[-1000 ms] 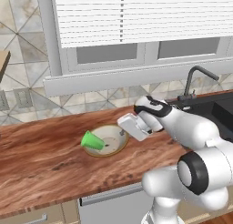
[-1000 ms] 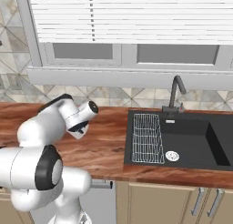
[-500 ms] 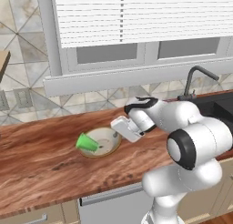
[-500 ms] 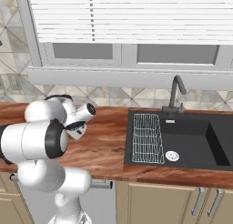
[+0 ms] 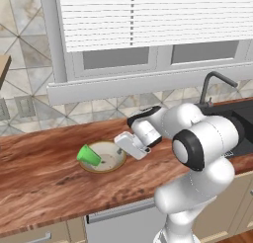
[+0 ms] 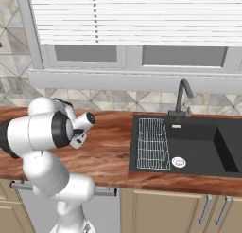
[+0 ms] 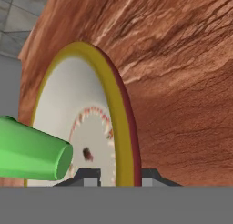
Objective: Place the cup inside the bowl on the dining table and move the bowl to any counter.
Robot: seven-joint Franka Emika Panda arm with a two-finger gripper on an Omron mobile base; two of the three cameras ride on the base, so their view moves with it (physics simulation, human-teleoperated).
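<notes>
The cream-white bowl with its tan rim sits low on the wood-grain counter, below the window. The green cup lies on its side in the bowl, over the left rim. My gripper reaches in from the right and is shut on the bowl's right rim. In the hand view the bowl stands on edge. Its rim passes between my two fingertips, and the cup juts in from the left. Whether the bowl touches the counter I cannot tell. The dining table is out of view.
A black sink with a faucet and a wire rack lies to the right on the counter. Faucet is behind my arm. Tiled wall and window ledge run along the back.
My gripper has carried the bowl with the cup leftward along the counter, away from the sink. The arm has swung left with it.
</notes>
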